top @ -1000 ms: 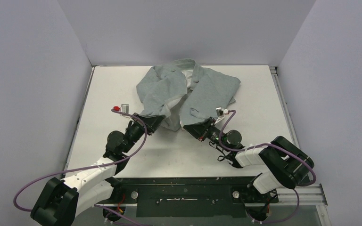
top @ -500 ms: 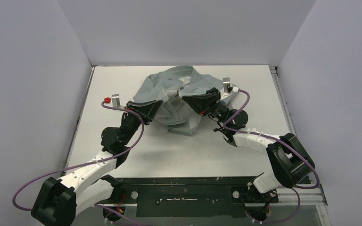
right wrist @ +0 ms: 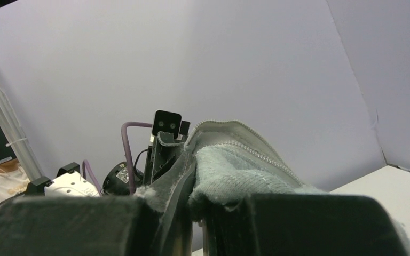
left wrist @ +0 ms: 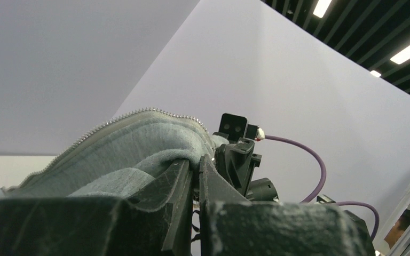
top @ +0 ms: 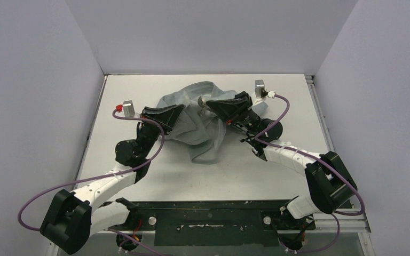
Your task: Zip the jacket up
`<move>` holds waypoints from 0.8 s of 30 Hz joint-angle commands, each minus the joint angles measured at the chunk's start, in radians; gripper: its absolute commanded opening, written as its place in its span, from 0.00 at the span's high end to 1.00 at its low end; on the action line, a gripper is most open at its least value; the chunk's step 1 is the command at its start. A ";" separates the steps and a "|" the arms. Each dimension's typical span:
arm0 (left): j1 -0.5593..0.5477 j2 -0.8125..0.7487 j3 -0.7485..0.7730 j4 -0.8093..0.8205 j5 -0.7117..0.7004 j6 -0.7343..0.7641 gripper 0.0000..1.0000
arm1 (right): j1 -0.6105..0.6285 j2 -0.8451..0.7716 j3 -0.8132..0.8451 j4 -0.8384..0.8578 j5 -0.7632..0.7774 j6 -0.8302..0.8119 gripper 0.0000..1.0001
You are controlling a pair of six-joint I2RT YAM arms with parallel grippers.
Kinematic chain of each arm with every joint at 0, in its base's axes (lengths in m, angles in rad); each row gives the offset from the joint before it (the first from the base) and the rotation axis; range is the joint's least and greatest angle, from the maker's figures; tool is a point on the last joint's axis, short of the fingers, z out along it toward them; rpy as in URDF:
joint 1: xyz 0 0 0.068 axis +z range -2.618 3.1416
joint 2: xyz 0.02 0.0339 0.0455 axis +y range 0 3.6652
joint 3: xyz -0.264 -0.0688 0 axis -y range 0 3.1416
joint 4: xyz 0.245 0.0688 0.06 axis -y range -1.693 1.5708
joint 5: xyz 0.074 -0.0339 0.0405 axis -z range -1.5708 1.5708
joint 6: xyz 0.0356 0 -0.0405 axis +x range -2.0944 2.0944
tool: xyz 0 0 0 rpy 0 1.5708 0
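The light grey jacket [top: 203, 140] is bunched up at the middle back of the white table [top: 277, 181], part of it lifted off the surface. My left gripper [top: 180, 110] is raised and shut on one front edge. My right gripper [top: 210, 103] is shut on the other edge, a short gap from the left one. In the left wrist view the gripper [left wrist: 197, 161] pinches grey fabric [left wrist: 133, 144], with pale zipper teeth [left wrist: 112, 119] along the fold above. In the right wrist view the gripper [right wrist: 194, 178] clamps a thick fold [right wrist: 235, 170] beside zipper teeth [right wrist: 256, 153].
Pale walls close the table in at the left, back and right. A black rail [top: 208, 220] with the arm bases runs along the near edge. Purple cables [top: 91, 186] loop beside both arms.
Both grippers have risen and moved toward the back of the table, carrying the jacket's front edges. The flat, spread jacket is now bunched into a heap.
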 commanded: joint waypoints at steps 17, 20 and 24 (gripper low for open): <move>-0.046 0.115 0.007 0.444 0.068 0.195 1.00 | 0.076 -0.100 -0.010 0.283 0.113 0.116 1.00; -0.049 0.111 -0.001 0.444 0.077 0.239 1.00 | 0.092 -0.146 -0.045 0.206 0.162 0.098 1.00; -0.054 0.113 -0.013 0.443 0.080 0.257 1.00 | 0.111 -0.228 -0.090 0.052 0.193 0.018 1.00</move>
